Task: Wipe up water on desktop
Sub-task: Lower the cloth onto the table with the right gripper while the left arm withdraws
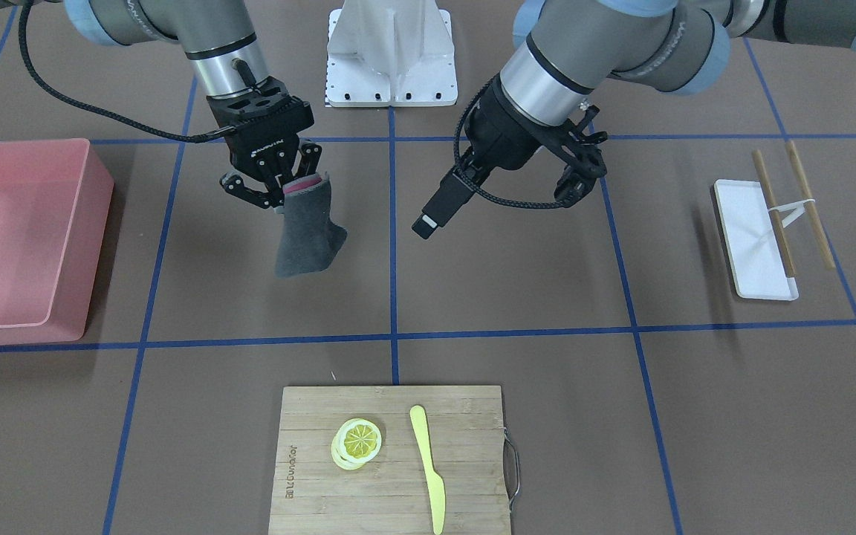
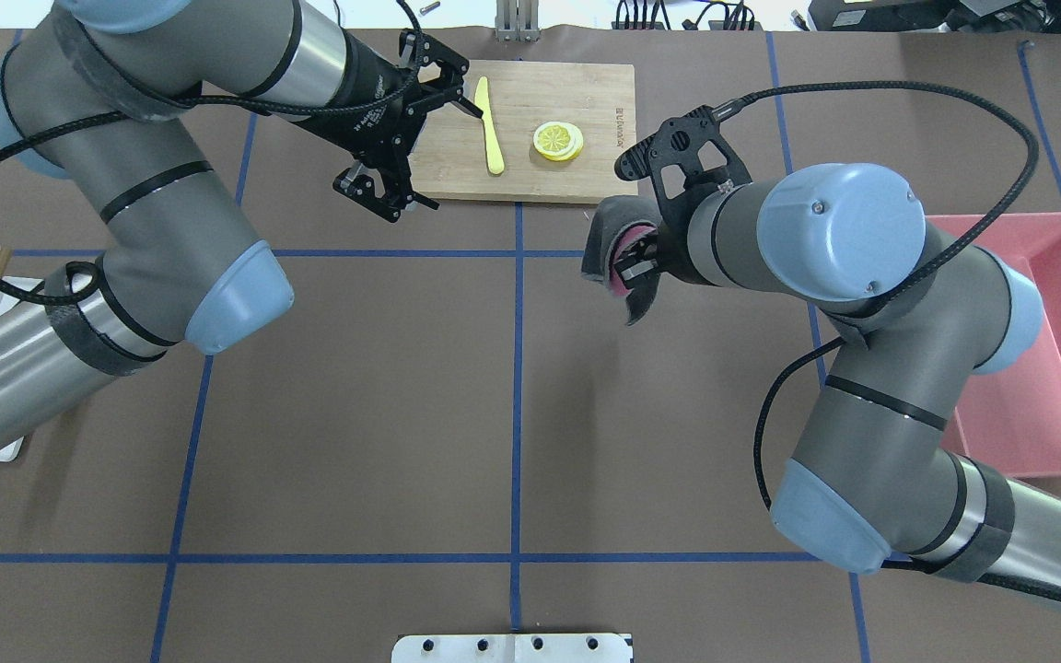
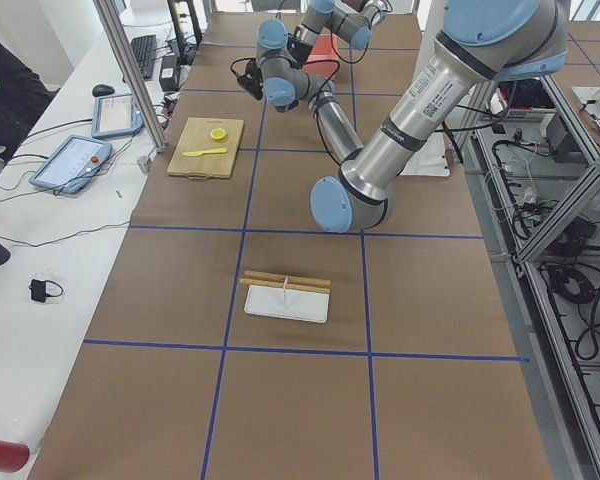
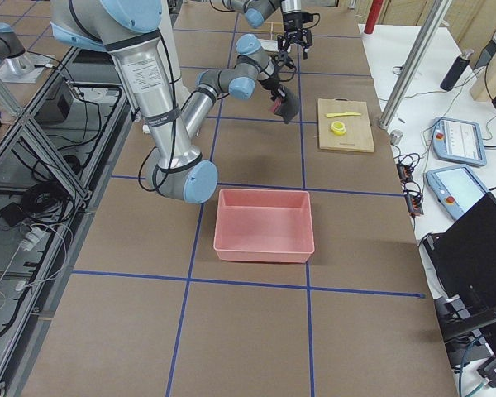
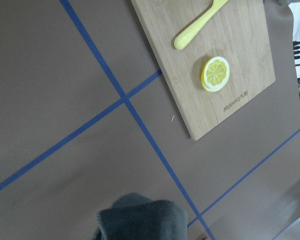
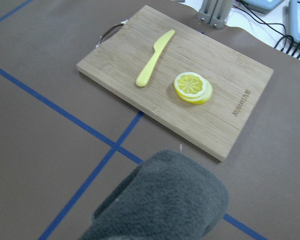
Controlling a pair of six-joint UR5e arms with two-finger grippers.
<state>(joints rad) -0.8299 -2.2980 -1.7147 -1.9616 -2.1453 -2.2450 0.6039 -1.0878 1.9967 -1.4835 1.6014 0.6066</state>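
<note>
Right gripper pinches a grey fleece cloth aloft at 11 o'clock from the rectangular bamboo cutting board, left gripper spread empty, so wiping of the matte brown blue-taped desktop appears not yet begun.

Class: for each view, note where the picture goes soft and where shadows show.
Right wrist view: the grey cloth looms close and slightly soft, the cutting board sharp behind; front-facing view: even light, a faint shadow beside the pink bin; overhead view: diffuse arm shadows on the desktop.

Open desktop — cutting board, bin flanking.
</note>
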